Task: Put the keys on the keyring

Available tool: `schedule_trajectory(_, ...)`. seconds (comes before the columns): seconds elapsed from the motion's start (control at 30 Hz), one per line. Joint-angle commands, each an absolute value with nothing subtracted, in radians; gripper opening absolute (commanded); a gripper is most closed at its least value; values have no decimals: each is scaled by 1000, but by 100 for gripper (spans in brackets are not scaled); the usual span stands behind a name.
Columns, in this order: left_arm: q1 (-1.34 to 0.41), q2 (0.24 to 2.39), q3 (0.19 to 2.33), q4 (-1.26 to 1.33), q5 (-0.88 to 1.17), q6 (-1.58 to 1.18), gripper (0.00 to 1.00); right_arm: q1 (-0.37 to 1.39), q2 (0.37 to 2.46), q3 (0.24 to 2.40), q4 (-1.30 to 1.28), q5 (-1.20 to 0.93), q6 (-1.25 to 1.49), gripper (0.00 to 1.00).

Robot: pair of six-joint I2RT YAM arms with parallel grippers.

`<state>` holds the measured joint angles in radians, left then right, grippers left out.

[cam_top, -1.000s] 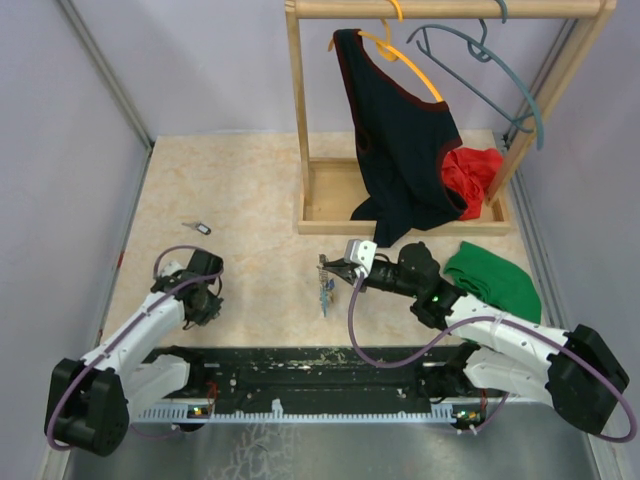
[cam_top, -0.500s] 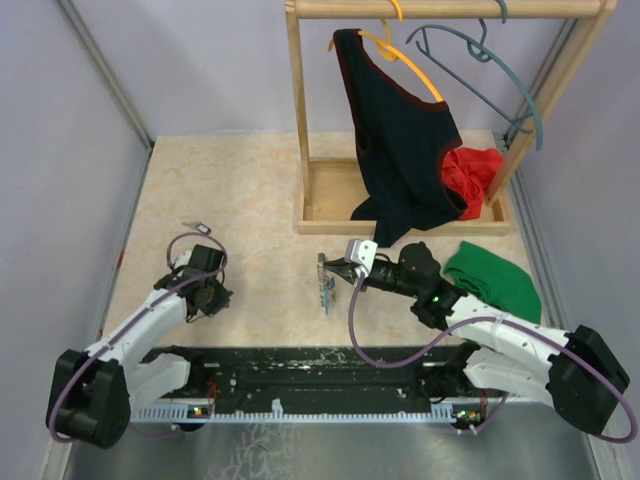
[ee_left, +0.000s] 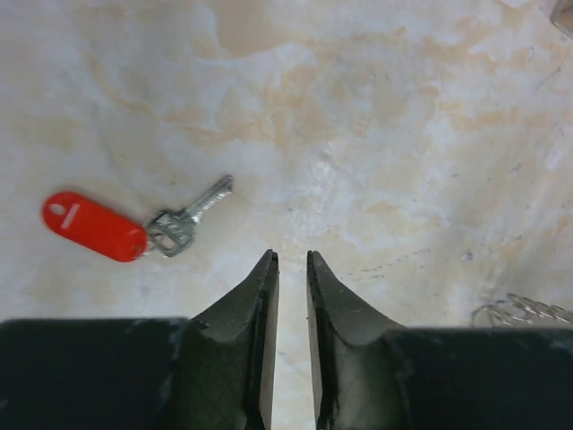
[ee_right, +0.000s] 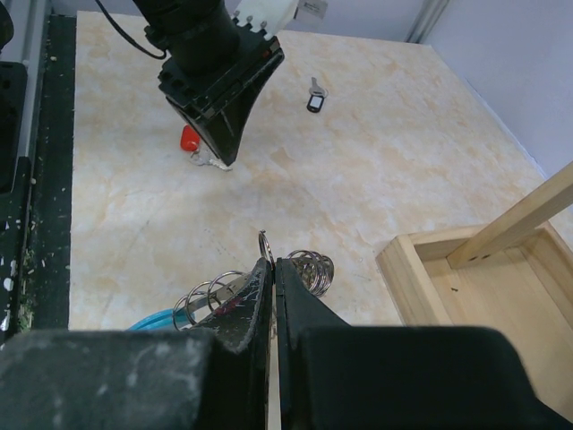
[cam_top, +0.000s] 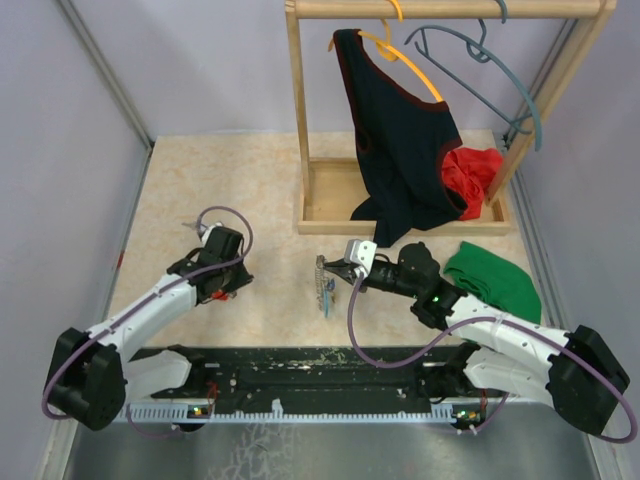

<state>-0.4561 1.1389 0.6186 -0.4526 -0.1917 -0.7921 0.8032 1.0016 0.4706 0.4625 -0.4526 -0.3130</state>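
Observation:
My right gripper [cam_top: 331, 266] is shut on the keyring [cam_top: 325, 285], a loop of grey coiled wire with a light-blue section, near the table's middle. In the right wrist view the coils [ee_right: 315, 269] bulge either side of the shut right gripper [ee_right: 273, 262]. A key with a red head [ee_left: 93, 227] lies on the table, left of the tips of my left gripper [ee_left: 291, 256], whose fingers stand a little apart around nothing. From the right wrist the red head [ee_right: 189, 139] shows just left of the left fingers [ee_right: 218, 134]. A black-headed key [ee_right: 315, 99] lies farther off.
A wooden clothes rack [cam_top: 300, 120] stands at the back with a black top [cam_top: 400, 140] on an orange hanger and a grey-blue hanger [cam_top: 500, 70]. A red cloth [cam_top: 472, 172] lies in its base. Green cloth [cam_top: 495, 278] lies at the right. A black rail [cam_top: 320, 368] runs along the near edge.
My left arm has swung to the right and away from the near edge, over the red-headed key. The right arm and the keyring have not moved.

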Motion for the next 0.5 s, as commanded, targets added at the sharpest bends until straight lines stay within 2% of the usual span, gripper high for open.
schedule_trajectory(0.0, -456, 1092, 632, -572, -357, -803, 28, 812, 993, 500, 526, -456, -320, 0)
schedule_trajectory(0.13, -441, 1068, 610, -616, -391, -848, 39, 812, 995, 500, 525, -457, -319, 0)
schedule_trajectory(0.3, -403, 1062, 602, -607, -386, -785, 41, 812, 993, 500, 524, -459, -319, 0)
schedule_trajectory(0.47, -368, 1092, 591, -570, -358, -703, 48, 811, 991, 499, 526, -461, -319, 0)
